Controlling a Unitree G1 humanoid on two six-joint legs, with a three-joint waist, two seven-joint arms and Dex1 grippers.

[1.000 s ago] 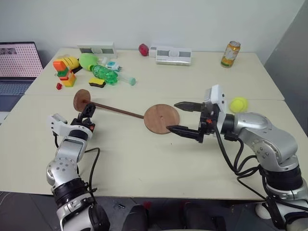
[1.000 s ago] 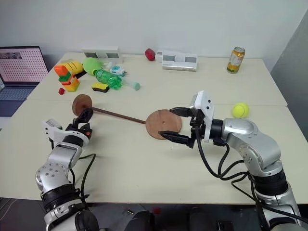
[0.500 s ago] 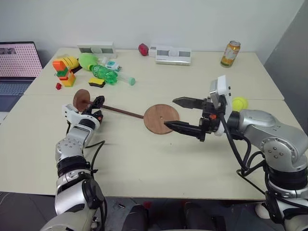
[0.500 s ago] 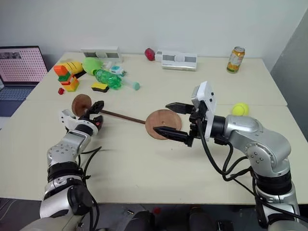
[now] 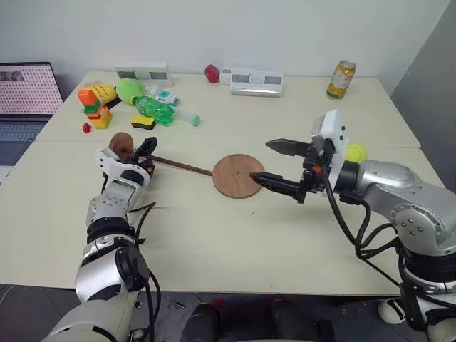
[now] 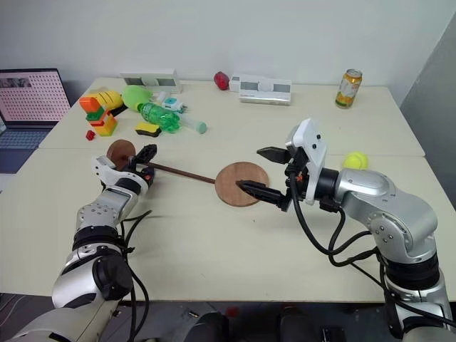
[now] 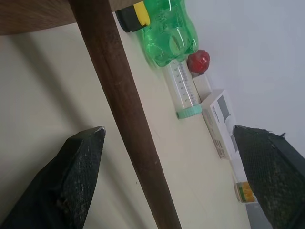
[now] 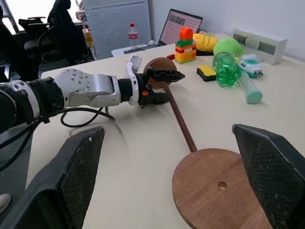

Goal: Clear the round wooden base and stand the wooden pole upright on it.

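The round wooden base [image 5: 239, 175] lies flat and bare at the table's middle, with a small hole at its centre [image 8: 219, 191]. The wooden pole [image 5: 182, 165] lies on the table. Its small disc end [image 5: 121, 142] is at the left and its other end reaches the base's left edge. My left gripper [image 5: 146, 151] is open and straddles the pole just beside the disc. In the left wrist view the pole [image 7: 124, 114] runs between the fingers without being clamped. My right gripper [image 5: 260, 159] hovers open over the base's right side, holding nothing.
A tennis ball [image 6: 354, 161] sits behind my right wrist. At the far left are coloured blocks [image 5: 95, 107], a green bottle [image 5: 155, 109] and a laptop [image 5: 25, 96]. A white box [image 5: 252, 80] and a drink can [image 5: 341, 80] stand along the back.
My left gripper has moved forward along the table to the pole and now straddles it near the disc end. The right gripper has stayed open over the base, tilting slightly upward.
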